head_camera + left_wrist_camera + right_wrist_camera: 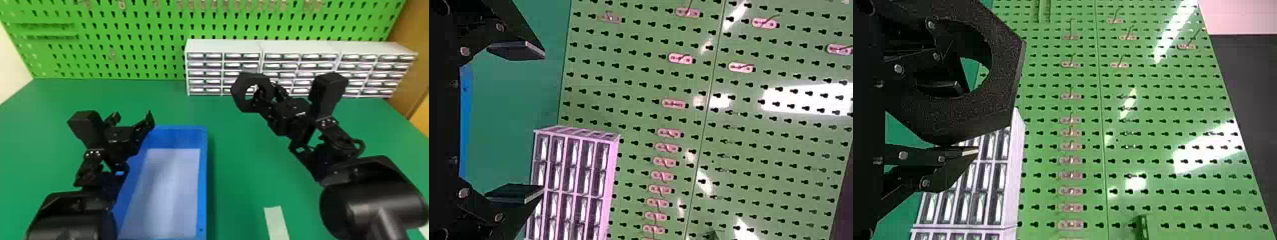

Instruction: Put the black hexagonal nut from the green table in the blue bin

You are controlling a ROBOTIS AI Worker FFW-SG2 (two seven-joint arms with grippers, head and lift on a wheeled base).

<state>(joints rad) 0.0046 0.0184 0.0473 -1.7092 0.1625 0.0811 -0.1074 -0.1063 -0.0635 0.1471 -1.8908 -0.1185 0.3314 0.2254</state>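
"Where is the black hexagonal nut (pixel 239 92) to be found?"

"Right of the upper centre in the head view, held up in front of the drawer cabinets (pixel 223 46). It is gripped by the right gripper (pixel 965 120); in that wrist view, one finger is seen passed through the hole and the other set against the outside, so the ring's wall is clamped between them."

"And the left gripper (pixel 133 115)?"

"It is seen left of centre, by the upper left part of the blue bin (pixel 203 178), with its fingers wide apart and nothing held between them."

"What step is in hand, then?"

"The carry to the bin, by the look of it. The pick seems done; the placing is not. The nut is best brought toward the lower left of the frame, and kept high until the bin's right rim is crossed."

"Where should it be let go?"

"Over the pale liner (pixel 172 191), toward the right half of the bin, so that the left gripper is given room. The nut should be lowered close to the liner first, since a drop from height could make it bounce or roll."

"Any care at the release?"

"The fingers should be eased apart only a little at first. With one inside the hole, the nut could be hooked and dragged back out, so a straight upward withdrawal is advised once its weight is taken by the liner."
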